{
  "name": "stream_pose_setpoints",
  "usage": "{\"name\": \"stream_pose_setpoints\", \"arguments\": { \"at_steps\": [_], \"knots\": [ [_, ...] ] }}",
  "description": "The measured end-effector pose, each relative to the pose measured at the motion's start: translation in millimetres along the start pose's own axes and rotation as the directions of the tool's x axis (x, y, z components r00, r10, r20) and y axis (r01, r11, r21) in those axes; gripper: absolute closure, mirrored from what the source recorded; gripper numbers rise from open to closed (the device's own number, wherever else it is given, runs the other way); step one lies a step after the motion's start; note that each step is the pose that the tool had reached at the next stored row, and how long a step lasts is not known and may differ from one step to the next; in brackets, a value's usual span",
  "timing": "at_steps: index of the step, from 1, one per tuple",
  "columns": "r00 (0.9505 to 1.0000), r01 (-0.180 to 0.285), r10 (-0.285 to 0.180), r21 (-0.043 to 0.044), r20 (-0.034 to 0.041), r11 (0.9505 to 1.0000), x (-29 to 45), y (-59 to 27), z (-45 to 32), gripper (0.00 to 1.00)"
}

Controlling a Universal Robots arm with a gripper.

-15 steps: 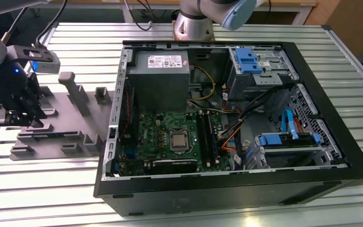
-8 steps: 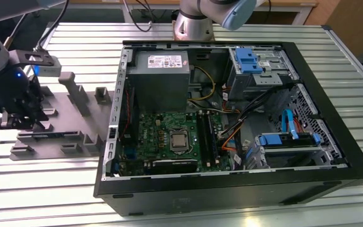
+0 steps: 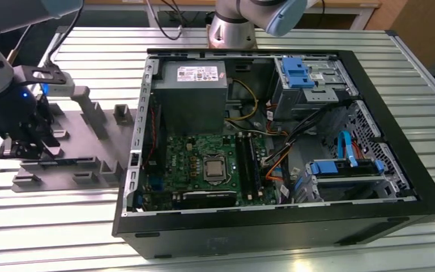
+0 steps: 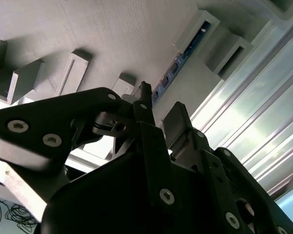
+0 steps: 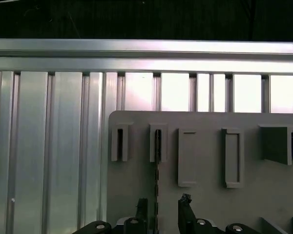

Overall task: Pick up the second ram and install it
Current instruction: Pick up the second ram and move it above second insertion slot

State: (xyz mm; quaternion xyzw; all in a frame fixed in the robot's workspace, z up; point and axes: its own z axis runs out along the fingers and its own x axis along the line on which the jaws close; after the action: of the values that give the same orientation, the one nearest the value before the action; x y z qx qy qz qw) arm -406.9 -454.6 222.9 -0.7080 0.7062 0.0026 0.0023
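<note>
My black gripper (image 5: 164, 201) hangs over the grey plastic holder tray (image 5: 207, 156), jaws apart astride the second ram (image 4: 178, 61), a long blue circuit-board stick; best centred, I judge, before closing

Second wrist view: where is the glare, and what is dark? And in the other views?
Second wrist view: glare on the metal table slats, gripper nearly black. First wrist view: slats beyond the grey tray shine white, with a black band behind them. Exterior view: bright patches on the slats in front of the computer case.
</note>
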Motion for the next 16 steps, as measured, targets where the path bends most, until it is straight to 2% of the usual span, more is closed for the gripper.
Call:
{"name": "stream_pose_setpoints", "arguments": {
  "at_steps": [8, 16],
  "knots": [
    [1.0000, -0.004, 0.004, 0.0028, 0.0001, 1.0000, 0.5, 2.6, 14.3, 0.62],
    [1.0000, -0.005, 0.005, 0.0033, 0.0002, 1.0000, 1.5, 3.2, 23.6, 0.62]
  ]
}}
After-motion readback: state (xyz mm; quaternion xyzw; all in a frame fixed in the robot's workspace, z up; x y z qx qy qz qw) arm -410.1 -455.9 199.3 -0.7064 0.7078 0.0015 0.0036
